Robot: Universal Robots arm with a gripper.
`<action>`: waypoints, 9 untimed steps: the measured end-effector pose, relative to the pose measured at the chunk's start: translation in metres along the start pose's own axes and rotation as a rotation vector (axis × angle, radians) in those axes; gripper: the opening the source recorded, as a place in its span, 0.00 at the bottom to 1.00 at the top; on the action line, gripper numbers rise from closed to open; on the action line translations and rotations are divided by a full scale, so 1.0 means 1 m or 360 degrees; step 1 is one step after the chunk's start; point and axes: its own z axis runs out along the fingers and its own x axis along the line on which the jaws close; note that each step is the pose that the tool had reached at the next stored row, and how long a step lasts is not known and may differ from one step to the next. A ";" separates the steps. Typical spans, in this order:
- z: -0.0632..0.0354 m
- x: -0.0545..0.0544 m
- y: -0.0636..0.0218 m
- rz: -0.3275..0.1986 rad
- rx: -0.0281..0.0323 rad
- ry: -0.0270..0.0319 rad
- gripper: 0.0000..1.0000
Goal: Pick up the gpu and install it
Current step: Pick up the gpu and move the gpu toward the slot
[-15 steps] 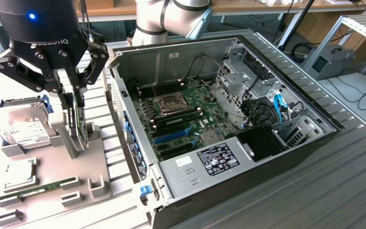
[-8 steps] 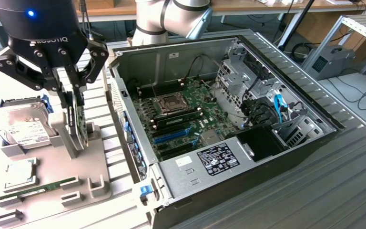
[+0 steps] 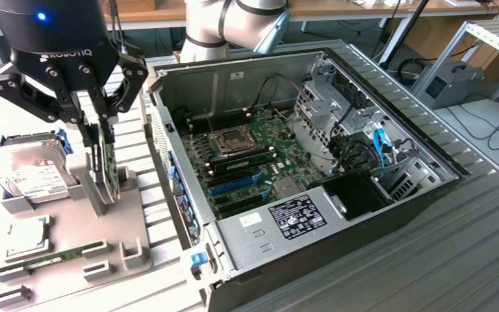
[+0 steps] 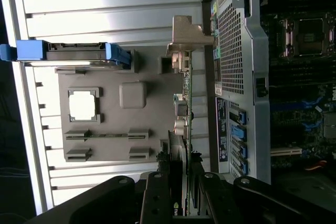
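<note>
The black Robotiq gripper (image 3: 98,127) (image 4: 181,198) was seen closed narrow on the upper edge of the gpu (image 3: 106,172) (image 4: 187,103), a thin dark circuit card w/ black cooler. The card was clamped betw. the fingers (image 3: 83,123), hanging straight below the hand, upright on edge, lower end still seated in the grey slotted fixture plate (image 3: 67,221). The silver hard drive w/ white label (image 3: 28,172) was seen beside the hand on the exterior view's left. The open black PC case (image 3: 215,78) was seen on its right.

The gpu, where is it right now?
The gpu stands on edge in the grey holder at the exterior view's left, between the hard drive and the open computer case, under the pincer.
</note>
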 end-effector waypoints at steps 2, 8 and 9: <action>-0.0006 0.000 0.0000 0.0000 0.00000 0.00001 0.26; -0.0020 0.000 -0.0001 0.0000 -0.00001 0.00000 0.26; -0.0022 0.000 -0.0001 0.0000 -0.00002 -0.00001 0.26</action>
